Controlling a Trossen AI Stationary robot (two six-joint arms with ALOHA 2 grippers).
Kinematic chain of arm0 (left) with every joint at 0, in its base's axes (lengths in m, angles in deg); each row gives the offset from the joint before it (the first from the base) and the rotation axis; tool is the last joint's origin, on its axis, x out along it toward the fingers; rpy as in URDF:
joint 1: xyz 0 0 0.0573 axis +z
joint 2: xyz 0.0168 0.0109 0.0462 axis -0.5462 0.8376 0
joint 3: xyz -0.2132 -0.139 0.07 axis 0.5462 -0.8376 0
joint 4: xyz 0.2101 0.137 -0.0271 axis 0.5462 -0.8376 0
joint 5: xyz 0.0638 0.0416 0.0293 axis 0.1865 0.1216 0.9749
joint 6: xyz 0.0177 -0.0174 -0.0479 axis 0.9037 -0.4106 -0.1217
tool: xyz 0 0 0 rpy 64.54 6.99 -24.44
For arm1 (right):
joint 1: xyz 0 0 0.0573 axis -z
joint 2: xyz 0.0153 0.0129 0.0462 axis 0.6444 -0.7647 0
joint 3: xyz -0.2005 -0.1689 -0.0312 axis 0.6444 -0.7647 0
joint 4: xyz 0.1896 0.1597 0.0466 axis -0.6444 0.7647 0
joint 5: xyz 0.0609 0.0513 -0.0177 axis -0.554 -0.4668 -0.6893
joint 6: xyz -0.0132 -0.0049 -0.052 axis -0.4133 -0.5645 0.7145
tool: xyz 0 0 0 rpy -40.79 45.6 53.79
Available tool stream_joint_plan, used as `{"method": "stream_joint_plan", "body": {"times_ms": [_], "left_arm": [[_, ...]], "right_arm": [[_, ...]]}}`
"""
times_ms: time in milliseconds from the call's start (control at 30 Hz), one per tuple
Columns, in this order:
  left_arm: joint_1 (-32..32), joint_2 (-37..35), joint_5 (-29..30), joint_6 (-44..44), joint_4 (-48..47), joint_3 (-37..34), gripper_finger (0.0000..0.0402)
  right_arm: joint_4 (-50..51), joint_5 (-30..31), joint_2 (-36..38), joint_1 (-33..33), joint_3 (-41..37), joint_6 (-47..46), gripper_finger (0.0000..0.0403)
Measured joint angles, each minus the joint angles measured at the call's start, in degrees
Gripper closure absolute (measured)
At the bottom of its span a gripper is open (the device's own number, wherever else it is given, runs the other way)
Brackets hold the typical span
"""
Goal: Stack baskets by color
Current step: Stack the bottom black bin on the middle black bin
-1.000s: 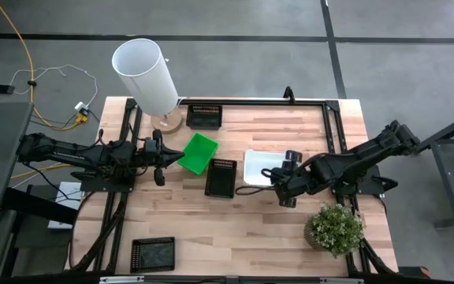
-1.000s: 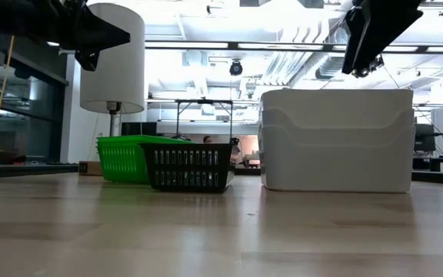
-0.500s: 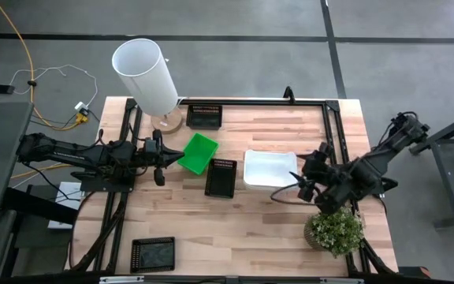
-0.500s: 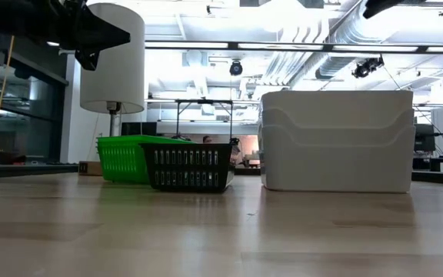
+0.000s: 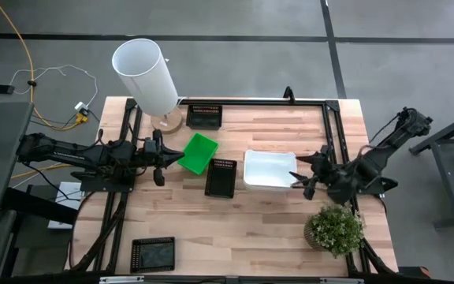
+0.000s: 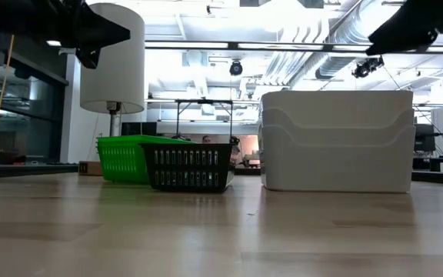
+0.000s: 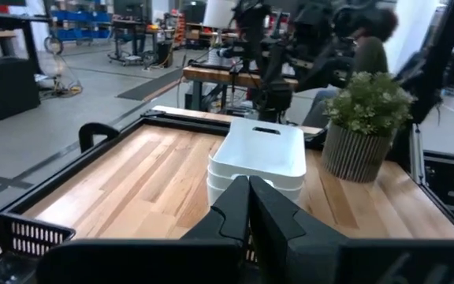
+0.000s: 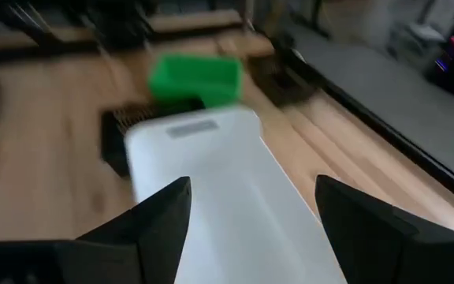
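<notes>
Now we see the right gripper [image 5: 299, 175] with its jaws wide and empty beside the stacked white plastic baskets [image 5: 269, 168] on the wooden counter [image 5: 258, 229], probably because they match, while the left gripper [image 5: 161, 162] waits closed near the bright green basket [image 5: 199, 152].

No text, label, brand, number or sign can be read anywhere in these views.
</notes>
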State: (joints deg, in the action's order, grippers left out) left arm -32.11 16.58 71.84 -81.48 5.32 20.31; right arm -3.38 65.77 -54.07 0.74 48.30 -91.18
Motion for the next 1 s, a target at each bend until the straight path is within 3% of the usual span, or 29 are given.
{"method": "stream_joint_plan", "body": {"times_ms": [100,267,367,833,1000], "left_arm": [[0.0,0.0,-1.5,0.3,1.1,0.0,0.0401],[0.0,0.0,-2.8,0.3,2.2,0.0,0.0401],[0.0,0.0,-2.8,0.7,2.5,0.0,0.0401],[0.0,0.1,-3.5,1.3,3.3,0.0,0.0401],[-0.3,1.6,-13.1,1.8,3.3,2.0,0.0381]], "right_arm": [[-18.9,-0.8,5.3,2.4,-7.7,13.4,0.0144],[-52.3,-9.8,8.1,8.8,-17.5,35.7,0.0144],[-62.1,-14.9,7.1,12.5,-19.7,41.2,0.0144],[-64.6,-17.2,4.9,16.6,-20.6,40.5,0.0144],[-64.6,-17.2,4.9,16.6,-20.6,40.5,0.0144]]}}
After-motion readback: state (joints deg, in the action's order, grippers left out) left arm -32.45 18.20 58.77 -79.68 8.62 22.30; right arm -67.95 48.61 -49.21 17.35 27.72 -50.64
